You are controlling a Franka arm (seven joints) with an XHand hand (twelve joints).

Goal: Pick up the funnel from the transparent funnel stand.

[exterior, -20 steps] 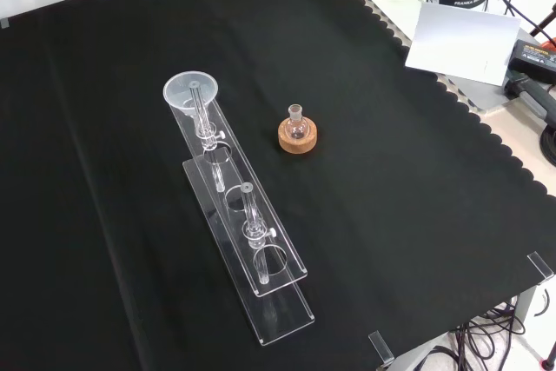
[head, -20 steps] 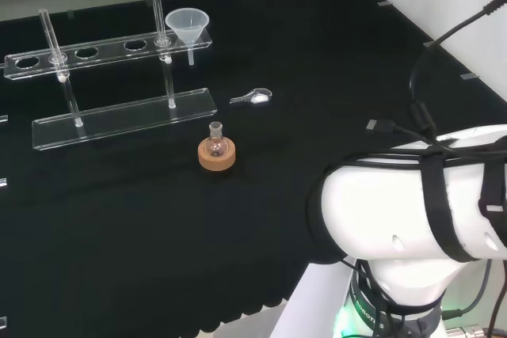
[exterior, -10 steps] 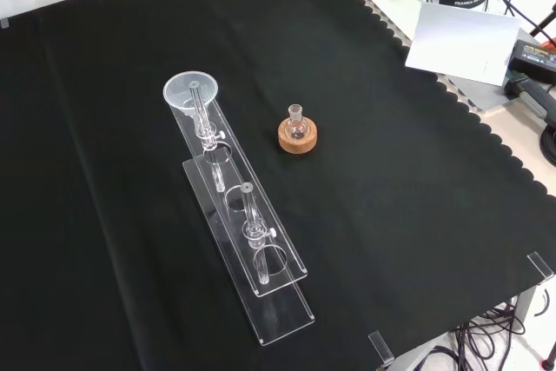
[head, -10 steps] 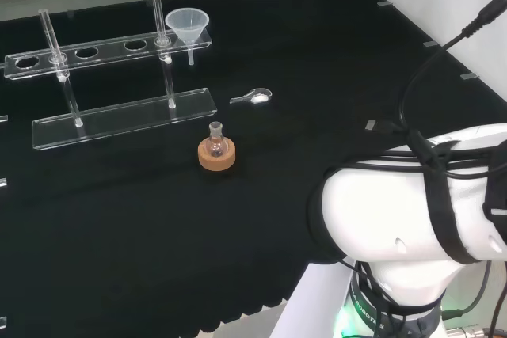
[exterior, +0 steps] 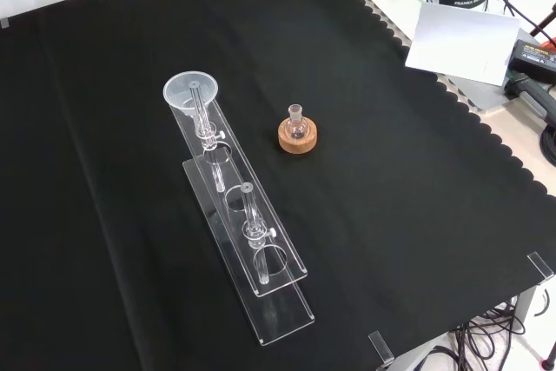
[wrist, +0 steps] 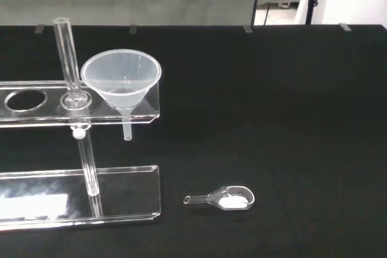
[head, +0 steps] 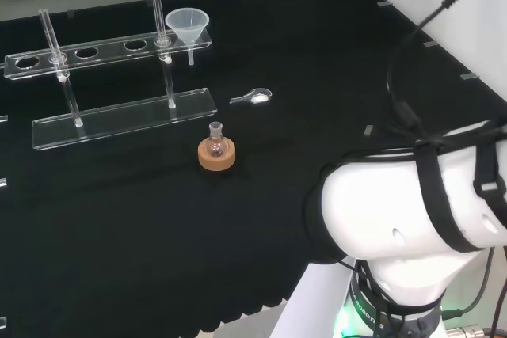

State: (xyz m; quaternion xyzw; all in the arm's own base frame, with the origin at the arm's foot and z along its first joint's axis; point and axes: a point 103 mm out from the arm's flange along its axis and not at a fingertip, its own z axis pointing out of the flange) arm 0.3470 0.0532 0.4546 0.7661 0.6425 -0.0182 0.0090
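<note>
1. Funnel seated in the end hole of the transparent funnel stand, upper left of the wrist view; upper left in the head view too.
2. Likely light, thin clear plastic, slick; probably stiff enough to pinch.
3. Best taken at the wide rim, lifted straight up to clear the spout.
4. Hand's fingers: cannot tell.

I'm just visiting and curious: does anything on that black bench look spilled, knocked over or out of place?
Nothing looks spilled or broken. The funnel sits upright in the end hole of the clear stand, and a small flask stands on its cork ring. A little glass piece with a white glare on it lies on its side on the cloth, apart from the stand.
</note>
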